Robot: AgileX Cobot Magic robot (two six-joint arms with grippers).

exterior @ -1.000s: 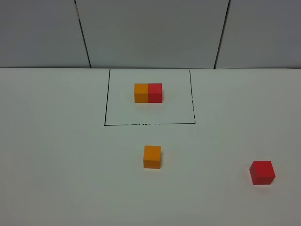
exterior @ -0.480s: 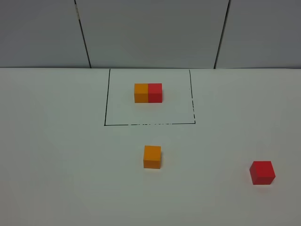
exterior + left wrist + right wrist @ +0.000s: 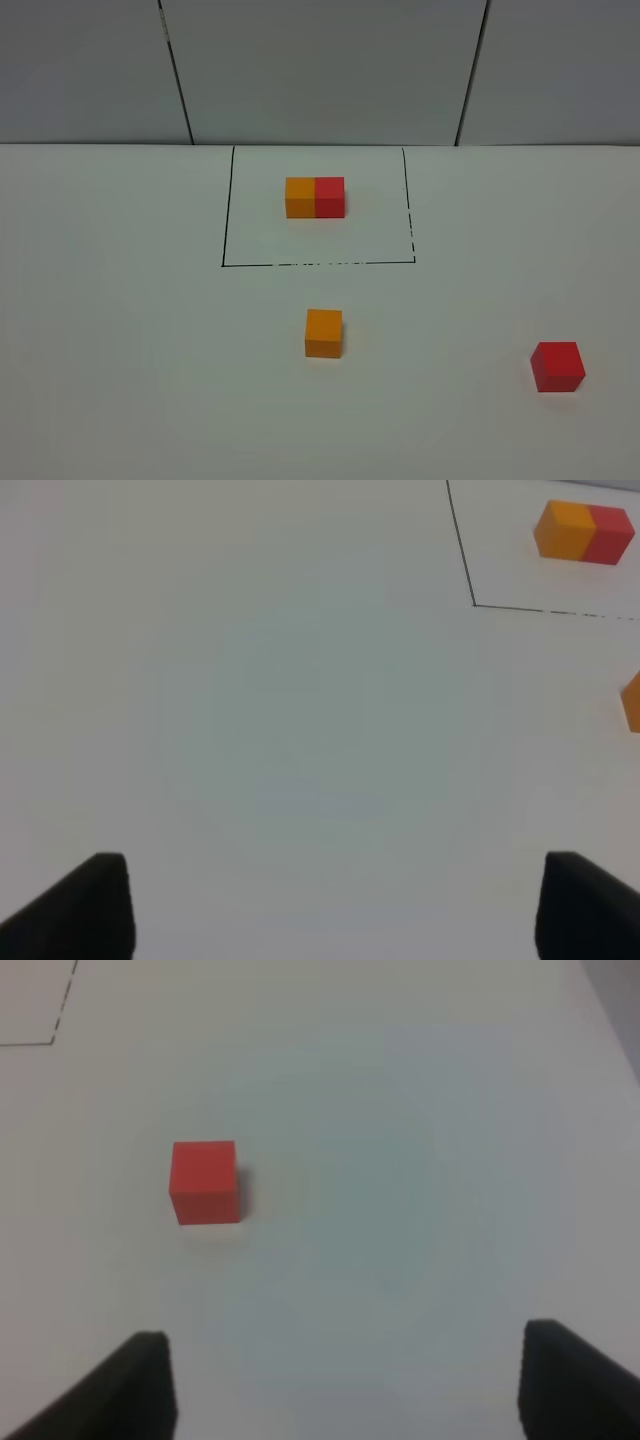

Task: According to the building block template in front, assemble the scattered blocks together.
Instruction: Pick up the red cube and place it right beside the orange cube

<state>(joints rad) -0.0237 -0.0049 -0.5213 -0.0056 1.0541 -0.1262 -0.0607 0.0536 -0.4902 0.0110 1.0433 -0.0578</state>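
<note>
The template (image 3: 315,197), one orange-and-red bar, sits at the back of the table (image 3: 120,330) inside a single thin black frame (image 3: 228,210). The two loose cubes lie in front of it, well apart: the orange cube (image 3: 323,333) near the frame's front line, the red cube (image 3: 557,366) far to the right, with only bare white tabletop between them. The left gripper (image 3: 325,910) and right gripper (image 3: 345,1385) hang above the table with fingers spread, grasping nothing, the red cube ahead of the right one.
</note>
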